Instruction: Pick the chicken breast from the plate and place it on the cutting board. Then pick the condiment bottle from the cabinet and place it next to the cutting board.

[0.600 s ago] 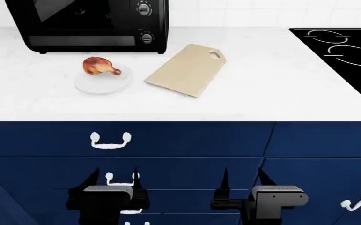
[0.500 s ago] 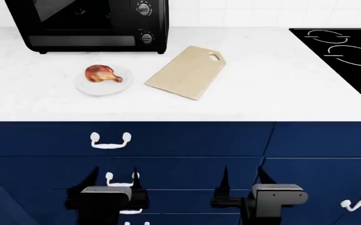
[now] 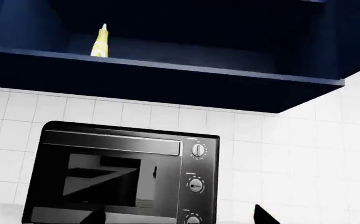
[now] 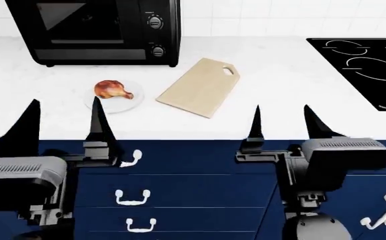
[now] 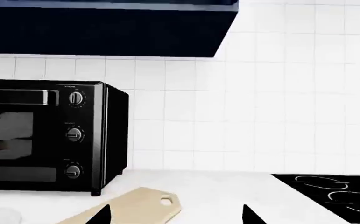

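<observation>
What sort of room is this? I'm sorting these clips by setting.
A simulated kitchen, most likely: a black countertop oven with dials stands on a white marble-look counter beside a black glass cooktop, with navy drawers below and white wall tiles behind.

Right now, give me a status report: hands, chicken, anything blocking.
Left hand and right hand open, empty, short of the counter. Chicken breast on the plate, cutting board bare. Nothing blocking.
</observation>
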Tool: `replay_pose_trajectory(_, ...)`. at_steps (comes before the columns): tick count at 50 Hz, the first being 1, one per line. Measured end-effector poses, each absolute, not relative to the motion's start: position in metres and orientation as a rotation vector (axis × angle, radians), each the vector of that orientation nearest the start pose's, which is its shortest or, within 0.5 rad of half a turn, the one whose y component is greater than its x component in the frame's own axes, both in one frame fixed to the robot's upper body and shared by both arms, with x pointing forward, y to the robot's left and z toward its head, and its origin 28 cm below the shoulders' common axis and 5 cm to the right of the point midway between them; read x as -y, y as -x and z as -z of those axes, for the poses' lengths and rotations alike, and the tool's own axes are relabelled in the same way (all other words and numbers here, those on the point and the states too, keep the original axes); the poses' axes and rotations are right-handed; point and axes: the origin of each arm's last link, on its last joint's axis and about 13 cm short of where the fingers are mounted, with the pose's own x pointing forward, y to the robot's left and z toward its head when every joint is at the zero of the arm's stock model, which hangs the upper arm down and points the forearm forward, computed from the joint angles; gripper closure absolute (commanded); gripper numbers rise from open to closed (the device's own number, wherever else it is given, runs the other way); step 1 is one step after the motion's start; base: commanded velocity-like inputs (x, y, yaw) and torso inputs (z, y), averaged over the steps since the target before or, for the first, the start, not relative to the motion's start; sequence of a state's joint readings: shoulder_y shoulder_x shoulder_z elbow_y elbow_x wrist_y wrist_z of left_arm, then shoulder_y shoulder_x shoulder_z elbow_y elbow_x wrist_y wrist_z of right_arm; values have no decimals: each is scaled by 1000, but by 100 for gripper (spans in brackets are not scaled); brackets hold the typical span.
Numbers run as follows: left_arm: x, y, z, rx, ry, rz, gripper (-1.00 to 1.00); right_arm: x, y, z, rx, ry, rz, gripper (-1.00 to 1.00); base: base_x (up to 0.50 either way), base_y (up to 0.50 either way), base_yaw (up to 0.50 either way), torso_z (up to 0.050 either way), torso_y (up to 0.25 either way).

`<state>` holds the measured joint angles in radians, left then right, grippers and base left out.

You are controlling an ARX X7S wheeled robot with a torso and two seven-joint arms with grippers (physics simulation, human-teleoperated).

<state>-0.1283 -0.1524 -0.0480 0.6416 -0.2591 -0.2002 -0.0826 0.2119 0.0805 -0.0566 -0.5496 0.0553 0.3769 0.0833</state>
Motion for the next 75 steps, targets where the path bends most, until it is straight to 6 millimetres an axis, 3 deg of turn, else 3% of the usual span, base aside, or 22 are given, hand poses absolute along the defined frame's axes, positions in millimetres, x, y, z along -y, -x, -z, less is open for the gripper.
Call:
replay_pose_trajectory(8, -231, -209, -193, 656, 69, 5, -100, 98, -215, -188, 512, 33, 7, -100, 0, 125, 0, 30, 0)
replay_pose_trajectory(18, -235, -205, -210, 686, 43, -14, -100, 95, -200, -207, 583, 57, 11, -100, 43, 500, 0, 0, 0)
replay_pose_trajectory(57, -234, -200, -219, 700, -4, -19, -100, 92, -186, -218, 632, 99, 26, -100, 179, 491, 0, 0, 0)
replay_pose_trajectory(75, -231, -198, -218, 693, -9, 6, -100, 92, -184, -218, 648, 113, 23, -100, 496, 61, 0, 0, 0)
